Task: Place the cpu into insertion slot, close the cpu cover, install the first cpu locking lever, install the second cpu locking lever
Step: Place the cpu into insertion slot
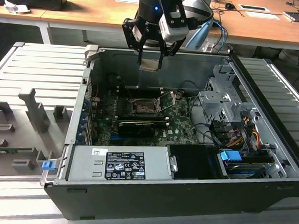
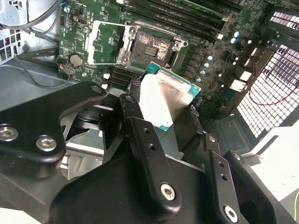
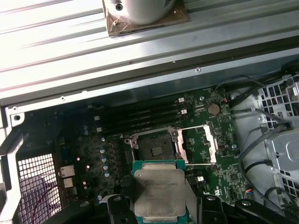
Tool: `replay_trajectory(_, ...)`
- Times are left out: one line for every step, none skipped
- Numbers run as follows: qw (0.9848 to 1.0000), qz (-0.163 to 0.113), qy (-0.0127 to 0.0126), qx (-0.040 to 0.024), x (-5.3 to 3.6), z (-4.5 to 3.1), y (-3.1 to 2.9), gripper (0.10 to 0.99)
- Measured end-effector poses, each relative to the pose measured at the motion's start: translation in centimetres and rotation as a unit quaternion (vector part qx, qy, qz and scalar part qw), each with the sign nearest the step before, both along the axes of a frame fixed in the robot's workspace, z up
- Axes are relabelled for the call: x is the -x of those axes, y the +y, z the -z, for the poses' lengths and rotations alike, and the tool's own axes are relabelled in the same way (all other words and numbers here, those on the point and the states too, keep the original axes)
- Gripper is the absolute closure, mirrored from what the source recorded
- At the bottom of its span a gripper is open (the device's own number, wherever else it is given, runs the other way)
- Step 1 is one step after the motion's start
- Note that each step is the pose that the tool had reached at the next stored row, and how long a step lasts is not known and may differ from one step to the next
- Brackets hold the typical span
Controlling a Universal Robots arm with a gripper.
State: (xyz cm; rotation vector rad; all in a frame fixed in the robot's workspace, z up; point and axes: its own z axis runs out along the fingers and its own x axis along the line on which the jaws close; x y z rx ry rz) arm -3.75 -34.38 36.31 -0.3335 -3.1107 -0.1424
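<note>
My gripper [image 1: 151, 59] hangs above the open computer case, shut on the cpu [image 1: 151, 65], a thin silvery square with a green edge. In both wrist views the cpu [image 2: 170, 100] [image 3: 159, 191] sits flat between the black fingers [image 2: 135, 105]. The insertion slot [image 1: 142, 105] [image 2: 152, 45] [image 3: 154, 144] lies bare on the green board well below the cpu. Beside the slot, the cpu cover [image 2: 108, 43] [image 3: 198, 142] is swung open. Thin metal levers [image 1: 167, 109] stand raised next to it.
Case walls ring the board. A grey power supply [image 1: 121, 163] fills the front and a metal drive cage [image 1: 222, 103] with cables stands at the exterior view's right. A long black card [image 1: 136, 125] lies in front of the slot. Memory slots [image 3: 140, 116] run behind it.
</note>
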Motion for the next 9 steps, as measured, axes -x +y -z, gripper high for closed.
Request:
replay_trajectory(1.0,0.0,0.0,0.0,0.0,0.02,0.0,0.557)
replay_trajectory(1.0,0.001,0.0,-0.0001,0.0,0.04,0.0,0.557)
replay_trajectory(1.0,0.001,0.0,-0.0001,0.0,0.06,0.0,0.557)
replay_trajectory(1.0,0.001,0.0,0.0,0.0,0.1,0.0,0.557)
replay_trajectory(1.0,0.001,0.0001,0.0,0.0,0.13,0.0,0.557)
replay_trajectory(1.0,0.001,0.0,-0.0001,0.0,0.18,0.0,0.557)
replay_trajectory(1.0,0.001,0.0,-0.0001,0.0,0.21,0.0,0.557)
replay_trajectory(1.0,0.001,0.0001,-0.0001,0.0,0.25,0.0,0.557)
replay_trajectory(1.0,0.001,0.0001,0.0,0.0,0.28,0.0,0.557)
